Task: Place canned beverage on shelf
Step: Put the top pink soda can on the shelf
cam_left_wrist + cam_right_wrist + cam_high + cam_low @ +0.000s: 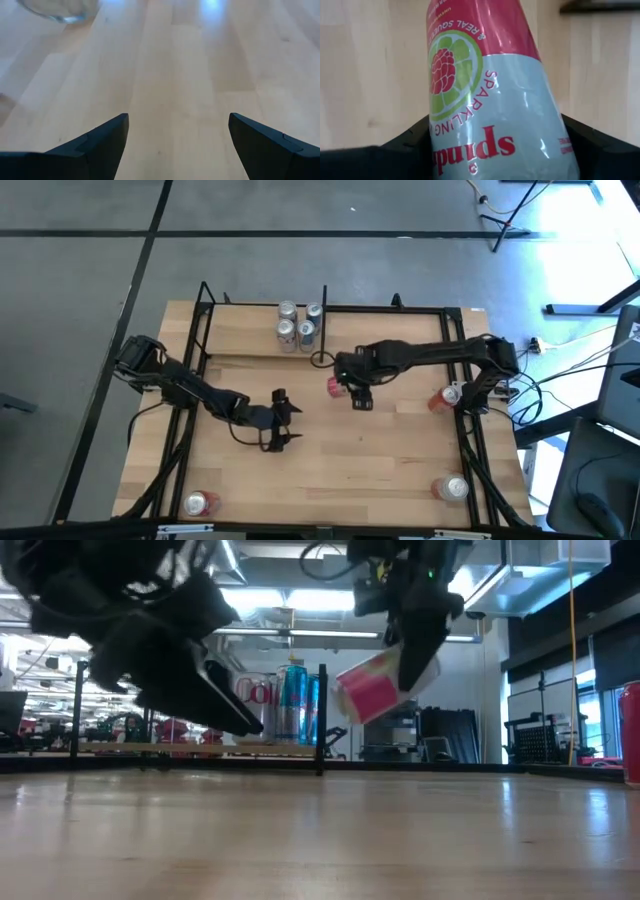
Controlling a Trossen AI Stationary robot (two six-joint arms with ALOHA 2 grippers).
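The right claw (345, 388) is closed on a pink and pale-blue can (334, 387), its two fingers pressed against the can's sides, and it carries the can clear above the surface (400, 470) near the middle. The can's long axis is tilted, not upright: in the low view the can (372, 683) hangs slanted under the claw, well off the wood. The shelf (240, 347) lies far and slightly left of this claw, and four cans (299, 324) already stand grouped on it, so the open plank to their left looks like the place to aim for; by my judgement the can must be brought upright before it is set down. The right arm is plainly the nearer one, since it has the can. The left claw (283, 418) hangs wide open and empty over bare wood left of centre. The right wrist view shows the label and the fingers hugging the can (485, 95), which the high view cannot; the high view shows the shelf's direction. Three more cans lie or stand near the surface's edges.
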